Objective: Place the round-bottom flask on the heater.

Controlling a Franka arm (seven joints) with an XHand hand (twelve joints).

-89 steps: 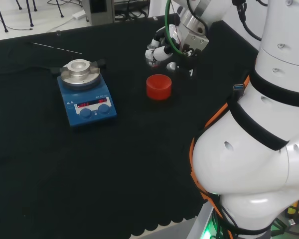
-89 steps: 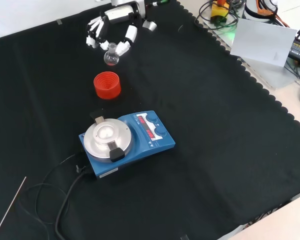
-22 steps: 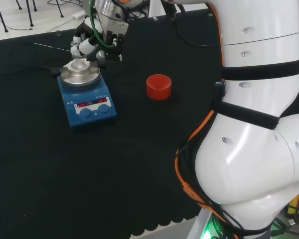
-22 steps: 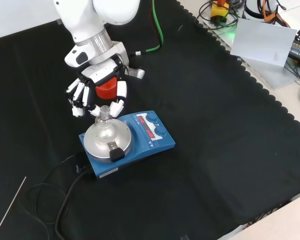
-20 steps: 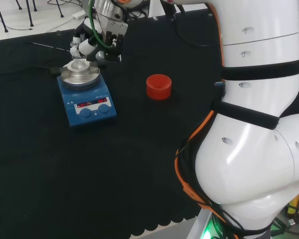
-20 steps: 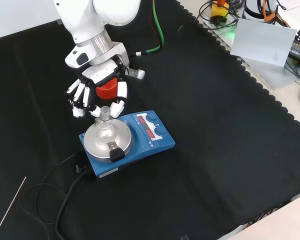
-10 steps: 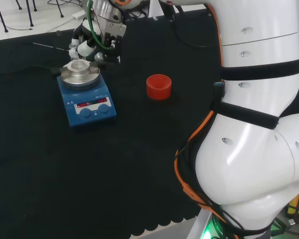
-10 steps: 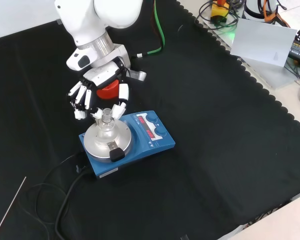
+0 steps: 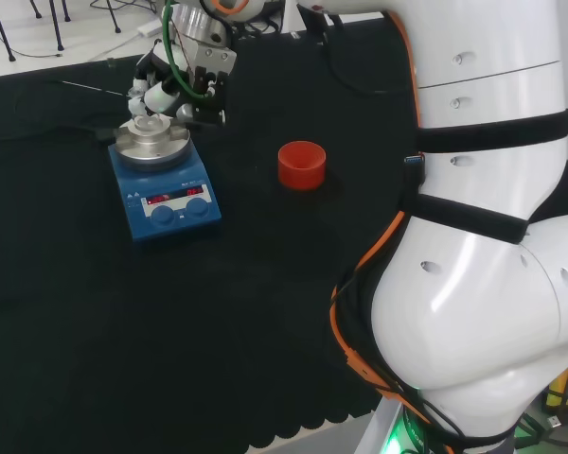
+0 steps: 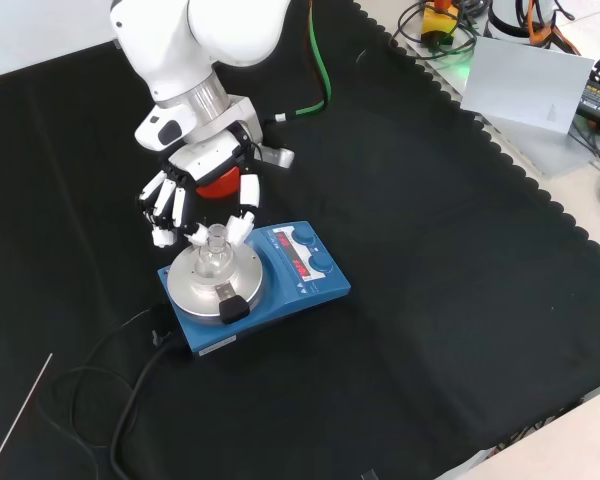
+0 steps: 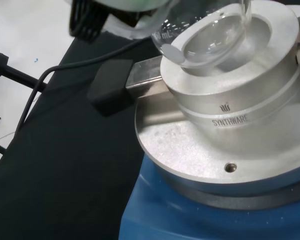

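The clear round-bottom flask (image 10: 214, 254) stands with its bulb in the cup of the heater's metal block (image 10: 206, 283), neck upward. In the wrist view the bulb (image 11: 205, 36) sits slightly tilted in the silver recess (image 11: 230, 107). The hand (image 10: 176, 205) hovers over the heater from the far side, with a fingertip and the thumb curled in against the flask's neck. In the head view the hand (image 9: 166, 93) is just behind the heater (image 9: 168, 200), and the flask (image 9: 150, 122) shows faintly on the block.
The red ribbed stand (image 9: 302, 165) sits right of the heater in the head view; in the front view the stand (image 10: 220, 182) is partly hidden behind the hand. A black power cable (image 10: 110, 375) and a thin rod (image 10: 15, 420) lie near the heater. A grey sheet (image 10: 530, 85) lies beyond the cloth.
The hand has carried the flask from above the red stand to the heater. Over the last second it eased a little further over the block, the flask settling into the cup.
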